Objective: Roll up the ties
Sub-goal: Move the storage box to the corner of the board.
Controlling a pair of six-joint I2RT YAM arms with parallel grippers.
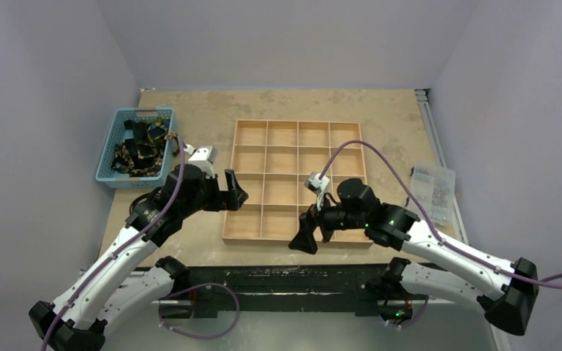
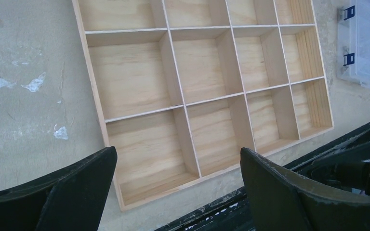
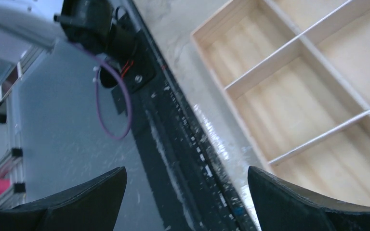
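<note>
Far left, near the back of the table (image 1: 205,110): blue plastic basket (image 1: 110,157) with the ties (image 1: 140,152) heaped inside it, dark fabric with yellow-gold print, tangled and not rolled. Can't count them from the top view. My left gripper (image 1: 235,191) sits right of the basket, well apart from it, at the left edge of the wooden tray (image 1: 228,219), about level with the third row back to front. Its jaws are spread wide with nothing between them. The left wrist cam looks between both fingers, across the tray grid toward the far right side. The tray is a four-by-four divider box in plain light wood. My right gripper (image 1: 306,235) hangs over the tray's near edge, jaws also spread wide and nothing in them. Its wrist cam shows the tray's near corner, the table lip, the black rail (image 3: 173,120) and a loop of purple cable (image 3: 120,106). Far right by the table edge is a clear plastic box (image 1: 434,191) with blue latches. Contents are too small to make out, and I can't read any lettering on it.
</note>
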